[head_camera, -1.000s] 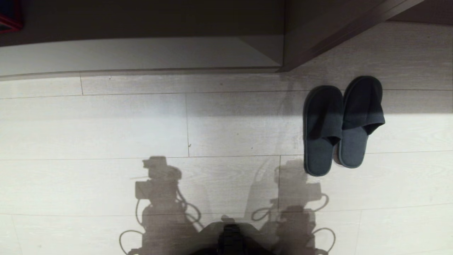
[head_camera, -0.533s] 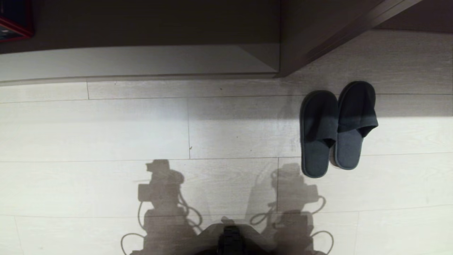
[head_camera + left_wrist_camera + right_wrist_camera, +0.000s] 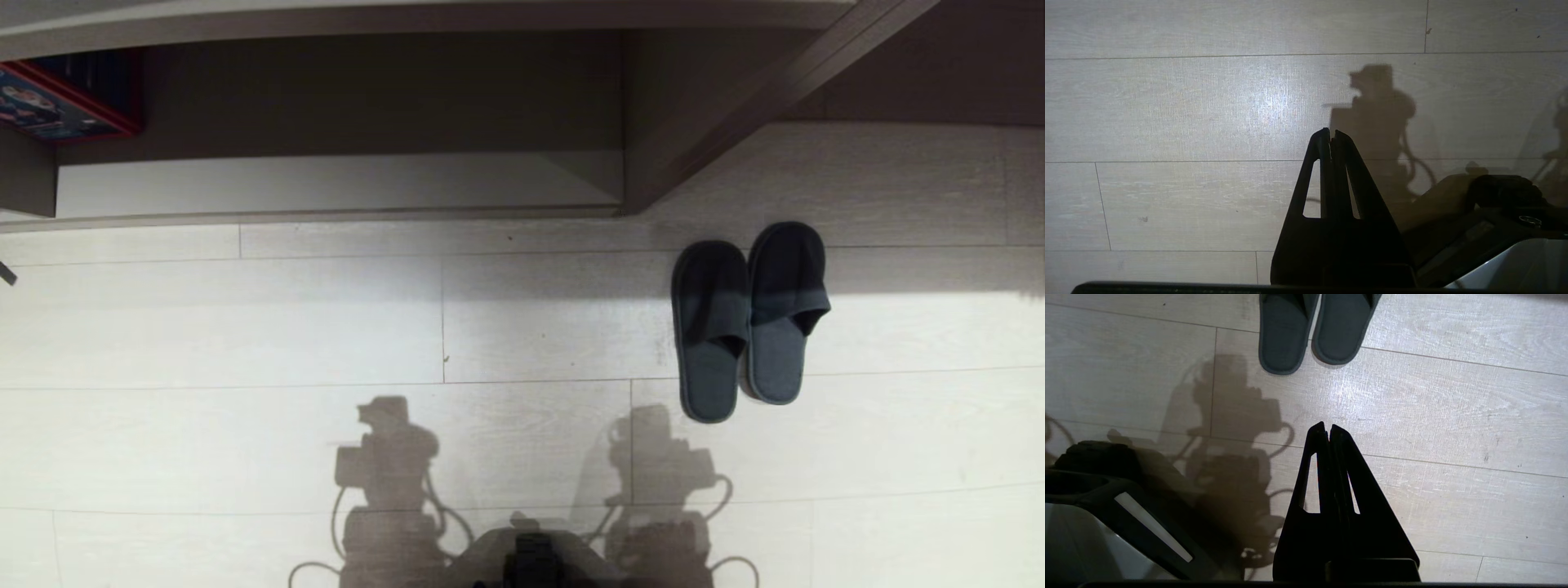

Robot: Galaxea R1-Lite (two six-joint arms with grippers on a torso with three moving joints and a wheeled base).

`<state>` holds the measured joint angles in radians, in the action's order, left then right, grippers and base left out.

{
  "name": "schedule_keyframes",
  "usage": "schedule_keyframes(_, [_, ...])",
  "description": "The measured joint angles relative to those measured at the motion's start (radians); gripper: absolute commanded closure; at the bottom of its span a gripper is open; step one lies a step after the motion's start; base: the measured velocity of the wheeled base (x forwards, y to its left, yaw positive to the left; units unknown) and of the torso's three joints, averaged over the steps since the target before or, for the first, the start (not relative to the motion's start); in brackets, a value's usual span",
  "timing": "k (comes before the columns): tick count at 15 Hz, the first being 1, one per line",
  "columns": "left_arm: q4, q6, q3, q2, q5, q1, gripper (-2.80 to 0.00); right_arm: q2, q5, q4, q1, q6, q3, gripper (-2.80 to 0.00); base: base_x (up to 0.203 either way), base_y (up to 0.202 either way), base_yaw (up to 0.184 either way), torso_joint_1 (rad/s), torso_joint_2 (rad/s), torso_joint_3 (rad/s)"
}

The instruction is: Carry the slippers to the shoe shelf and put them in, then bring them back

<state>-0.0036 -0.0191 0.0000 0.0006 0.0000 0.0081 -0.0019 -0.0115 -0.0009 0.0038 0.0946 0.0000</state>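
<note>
Two dark grey slippers (image 3: 709, 327) lie side by side on the pale plank floor at the right, toes toward the shoe shelf (image 3: 326, 184). They sit just right of the shelf's upright end board (image 3: 653, 114). The right wrist view catches only their heel ends (image 3: 1284, 330). My right gripper (image 3: 1327, 426) hangs shut and empty over bare floor, short of those heels. My left gripper (image 3: 1330, 132) is also shut and empty above bare floor. Neither gripper appears in the head view, only their shadows.
A red-edged box (image 3: 57, 102) sits in the shelf's far left. A darker board (image 3: 816, 65) slants away at the upper right. My own base (image 3: 531, 559) shows at the near edge, with its dark body (image 3: 1106, 498) beside the right gripper.
The whole head view has shifted: more of the shelf and the red-edged box now show, and the slippers appear lower and smaller. The slippers themselves have not moved on the floor.
</note>
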Motion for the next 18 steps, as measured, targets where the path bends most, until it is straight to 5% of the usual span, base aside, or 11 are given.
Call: schedule_keyframes(18, [0.0, 0.0, 0.0, 0.0, 0.0, 0.001, 0.0, 0.001, 0.0, 0.0, 0.0, -0.002, 0.0, 0.0, 0.0, 0.0, 0.0, 0.003, 0.0, 0.203])
